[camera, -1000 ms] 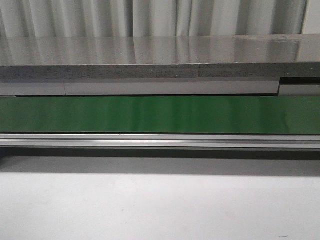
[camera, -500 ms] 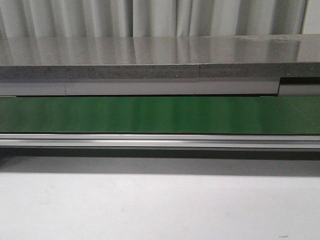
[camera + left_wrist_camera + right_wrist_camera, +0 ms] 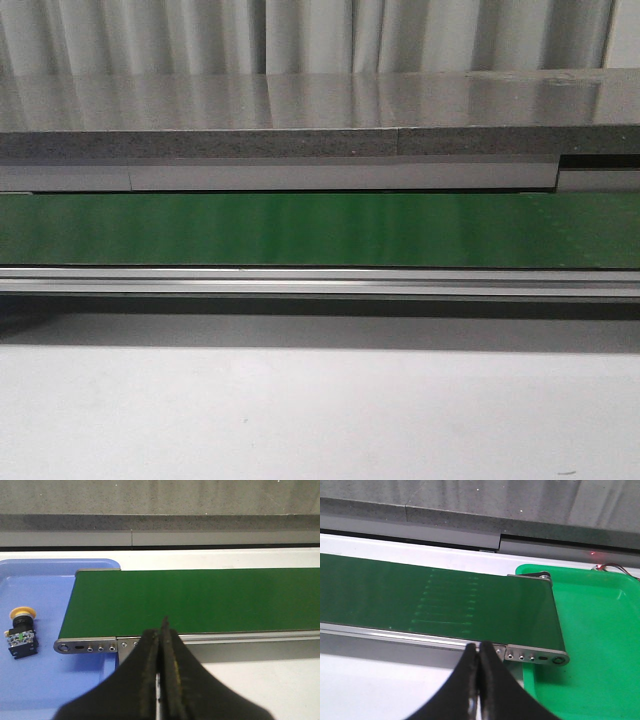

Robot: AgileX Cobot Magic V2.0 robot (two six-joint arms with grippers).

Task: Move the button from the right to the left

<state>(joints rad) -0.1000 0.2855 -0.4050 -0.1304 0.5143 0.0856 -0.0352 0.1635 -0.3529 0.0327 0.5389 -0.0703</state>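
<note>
Green belt [image 3: 300, 229] spans the front view from edge to edge, bounded on the near side by a metal rail [image 3: 320, 283] and on the far side by a grey stone ledge [image 3: 300, 143]. The white counter [image 3: 320, 410] lies bare in front of the rail; neither arm appears in this view.

Left wrist view: the belt [image 3: 200, 600] ends at a rounded bracket [image 3: 85, 645], its end overhanging a blue tray [image 3: 45, 680]. The button [image 3: 21, 632] lies in the tray, beside the belt's end and apart from it, orange-yellow cap toward the tray's far rim, black body nearer. Open tray floor surrounds it on all sides. The left gripper [image 3: 161, 630] hangs over the belt's near rail, jaws pressed together with nothing between them, well apart from the button.

Right wrist view: the belt [image 3: 420, 600] ends over a green tray [image 3: 590, 630], whose floor shows bare. A faint rib pattern marks the belt surface short of its end. The right gripper [image 3: 479, 650] sits above the rail near that end, jaws closed on nothing.
</note>
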